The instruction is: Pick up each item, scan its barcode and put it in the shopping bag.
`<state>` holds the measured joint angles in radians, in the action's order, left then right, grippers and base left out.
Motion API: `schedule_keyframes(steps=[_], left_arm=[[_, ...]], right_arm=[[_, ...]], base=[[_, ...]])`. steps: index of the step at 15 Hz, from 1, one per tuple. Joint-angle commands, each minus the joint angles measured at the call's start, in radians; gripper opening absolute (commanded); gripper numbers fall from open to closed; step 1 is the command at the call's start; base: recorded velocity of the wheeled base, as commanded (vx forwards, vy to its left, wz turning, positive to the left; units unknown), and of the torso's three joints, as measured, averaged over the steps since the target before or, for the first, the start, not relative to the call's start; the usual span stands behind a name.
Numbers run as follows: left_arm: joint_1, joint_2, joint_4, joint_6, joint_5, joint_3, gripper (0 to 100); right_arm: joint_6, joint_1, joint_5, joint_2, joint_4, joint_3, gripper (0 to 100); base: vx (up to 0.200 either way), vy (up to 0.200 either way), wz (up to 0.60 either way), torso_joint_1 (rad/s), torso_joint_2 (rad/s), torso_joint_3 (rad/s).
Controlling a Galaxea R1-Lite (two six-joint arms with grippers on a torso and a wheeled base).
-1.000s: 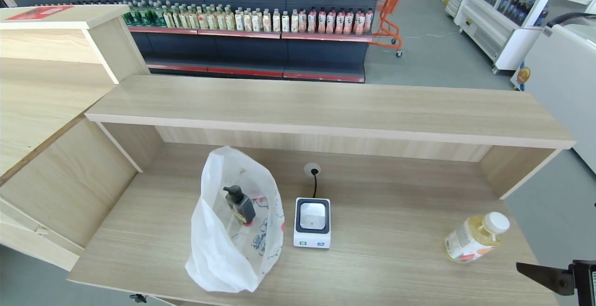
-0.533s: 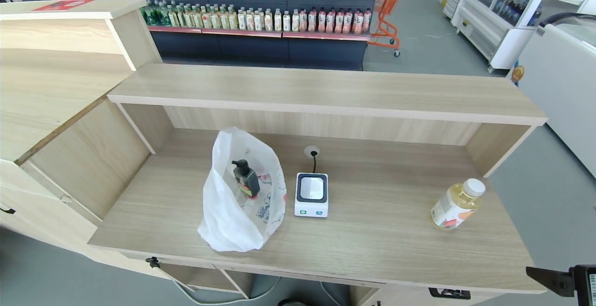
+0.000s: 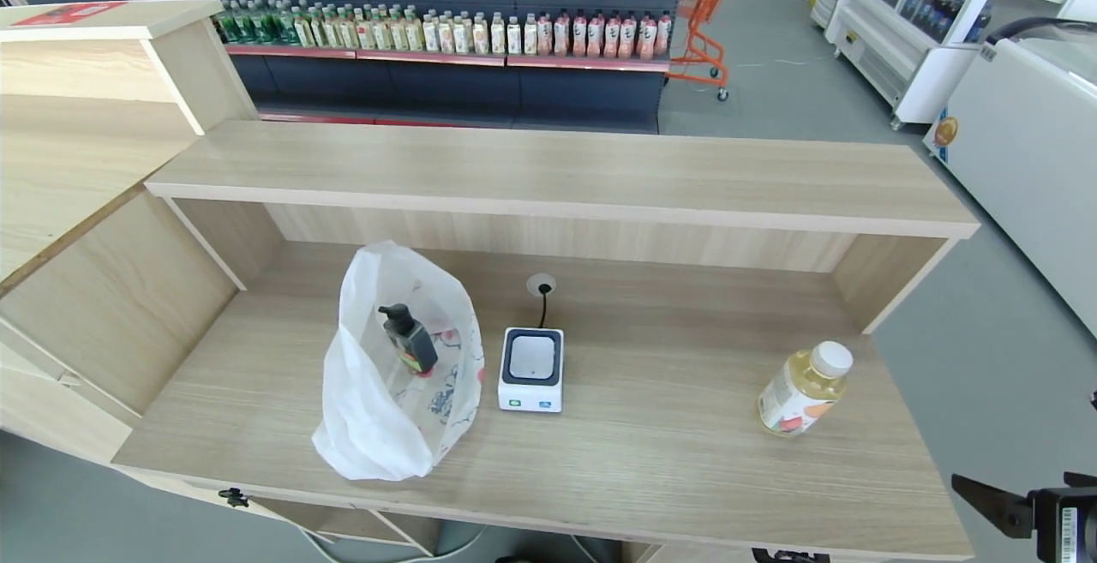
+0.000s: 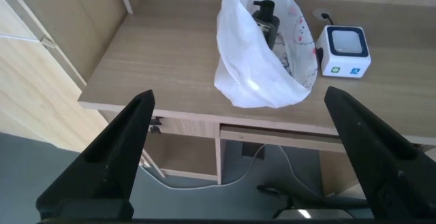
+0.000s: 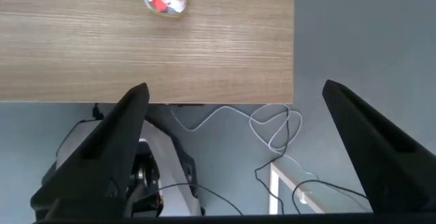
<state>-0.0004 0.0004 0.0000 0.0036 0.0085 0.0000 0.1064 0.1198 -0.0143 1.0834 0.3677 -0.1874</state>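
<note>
In the head view the whole picture has shifted against the earlier frames, so it is the camera that moved and not the things. The shopping bag (image 3: 377, 426) with the dark pump bottle (image 3: 410, 344) inside, the scanner (image 3: 531, 370) and the juice bottle (image 3: 801, 392) keep the same order on the counter (image 3: 668, 469). I judge that one item is already bagged and that the juice bottle is the next to pick. In the left wrist view the left gripper (image 4: 240, 98) is wide open and holds nothing. It hangs off the counter's near edge, with the bag ahead of it and the scanner beside the bag, toward the robot's right. In the right wrist view the right gripper (image 5: 235, 91) is also spread wide and empty, off the near edge. The juice bottle is ahead of it, well apart, so an approach is needed first.
</note>
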Motion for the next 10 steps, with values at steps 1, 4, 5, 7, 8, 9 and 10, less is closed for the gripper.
schedule_keyframes(steps=[1, 4, 5, 7, 8, 9, 10], left_arm=[[-0.001, 0.0, 0.0, -0.001, 0.001, 0.0, 100], [0.0, 0.0, 0.0, -0.001, 0.001, 0.0, 100], [-0.001, 0.0, 0.0, -0.001, 0.001, 0.0, 100], [-0.001, 0.0, 0.0, -0.001, 0.001, 0.0, 100], [-0.001, 0.0, 0.0, -0.001, 0.001, 0.0, 100], [-0.001, 0.0, 0.0, -0.001, 0.001, 0.0, 100], [-0.001, 0.0, 0.0, -0.001, 0.001, 0.0, 100]], right_arm=[[0.027, 0.05, 0.002, 0.067, 0.08, 0.086, 100], [0.059, 0.124, -0.001, 0.22, 0.223, 0.089, 100], [0.056, 0.124, -0.001, 0.256, 0.26, 0.091, 100], [0.042, 0.109, 0.02, 0.329, 0.312, 0.092, 100], [0.033, 0.086, 0.036, 0.355, 0.329, 0.092, 100], [0.015, 0.035, 0.04, 0.438, 0.421, 0.091, 100], [0.013, 0.015, 0.04, 0.515, 0.522, 0.095, 100]], base=[[0.0, 0.0, 0.0, 0.0, 0.0, 0.0], [0.0, 0.0, 0.0, 0.0, 0.0, 0.0], [0.0, 0.0, 0.0, 0.0, 0.0, 0.0], [0.0, 0.0, 0.0, 0.0, 0.0, 0.0], [0.0, 0.0, 0.0, 0.0, 0.0, 0.0], [0.0, 0.0, 0.0, 0.0, 0.0, 0.0], [0.0, 0.0, 0.0, 0.0, 0.0, 0.0]])
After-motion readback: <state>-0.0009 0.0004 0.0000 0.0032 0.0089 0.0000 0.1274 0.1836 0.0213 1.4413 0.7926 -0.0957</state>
